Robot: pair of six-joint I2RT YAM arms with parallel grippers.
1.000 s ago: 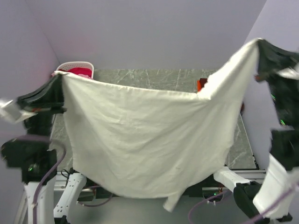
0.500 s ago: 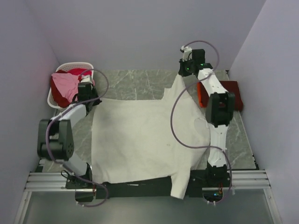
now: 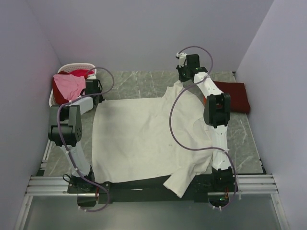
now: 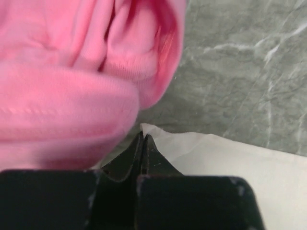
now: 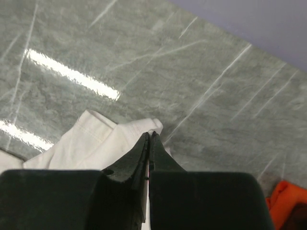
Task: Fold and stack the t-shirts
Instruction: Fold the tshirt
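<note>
A large cream-white t-shirt (image 3: 144,139) lies spread flat over the marble table, one sleeve hanging over the near edge. My left gripper (image 3: 97,99) is shut on its far left corner (image 4: 201,148), with the tips (image 4: 143,136) right beside a pink t-shirt (image 4: 72,72). My right gripper (image 3: 181,80) is shut on the far right corner (image 5: 96,143), with cloth showing between the tips (image 5: 149,135). The pink t-shirt (image 3: 68,84) and a red one (image 3: 84,73) lie heaped in the basket. A dark red t-shirt (image 3: 235,93) lies at the far right.
The white slatted basket (image 3: 52,101) stands at the far left corner, close to my left wrist. Pale lavender walls close in the table on three sides. Bare marble (image 3: 139,84) shows beyond the cream shirt. An edge of the dark red shirt (image 5: 283,196) shows low right in the right wrist view.
A second ago both grippers held the cream-white shirt spread in the air. They have swung it away from the camera and down, and it now lies flat on the table.
</note>
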